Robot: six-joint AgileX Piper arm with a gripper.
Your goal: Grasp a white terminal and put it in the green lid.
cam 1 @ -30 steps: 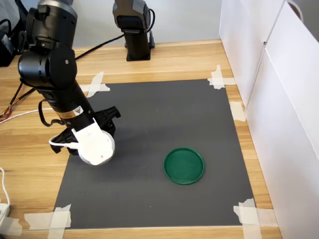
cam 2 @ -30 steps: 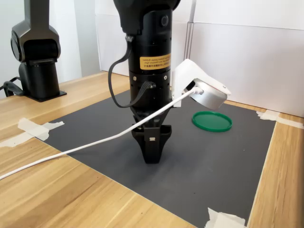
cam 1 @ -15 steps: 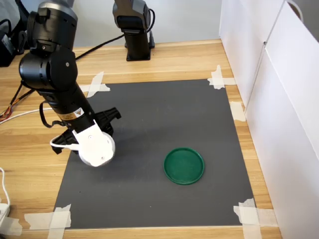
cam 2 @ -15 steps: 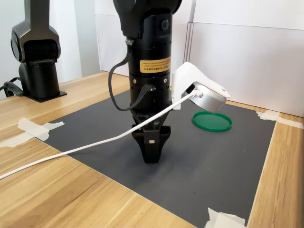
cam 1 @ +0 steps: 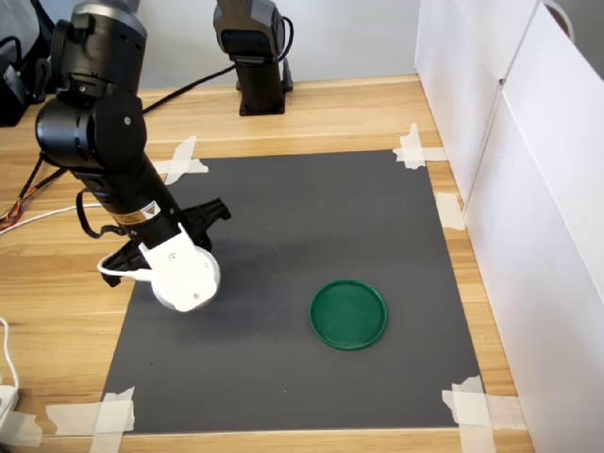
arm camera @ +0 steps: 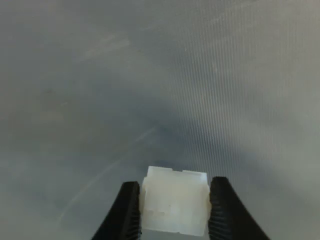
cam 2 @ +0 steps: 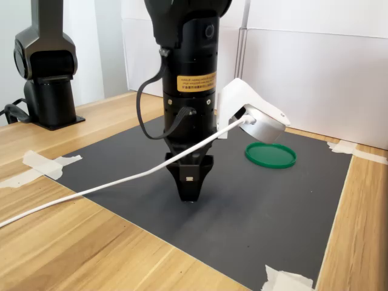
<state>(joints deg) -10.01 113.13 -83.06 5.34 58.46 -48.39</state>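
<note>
- Black gripper (arm camera: 175, 212) is clamped on the white terminal (arm camera: 175, 206): in the wrist view both fingers press its two opposite sides, no gap on either side, and the block sits square between the tips.
- Grip is at the very fingertips, probably because the part is tiny and lay flat on the mat; only the tips could get around it.
- Terminal is still on the mat, judging from the second exterior view: the gripper tip (cam 2: 190, 195) is down at the dark grey mat (cam 2: 285, 200) with a shadow under it. The part itself is too small to make out there.
- Arm points straight down, wrist vertical; that keeps the part level and the wrist camera looking past the tips.
- White wrist camera housing (cam 1: 182, 275) hides the fingers in the first exterior view, so grip can't be confirmed from that camera.
- Gripper is near the mat's left edge in the first exterior view, about midway along it.
- Green lid (cam 1: 349, 313) lies flat, rim up, well apart from the gripper, nearer the mat's front edge and right of centre in the first exterior view. Nothing visible in it.
- Mat is taped at the corners to the wooden tabletop (cam 1: 311, 113), so it shouldn't shift.
- Judgement: grasp done, carry to the lid is next; path across the mat looks unobstructed.
</note>
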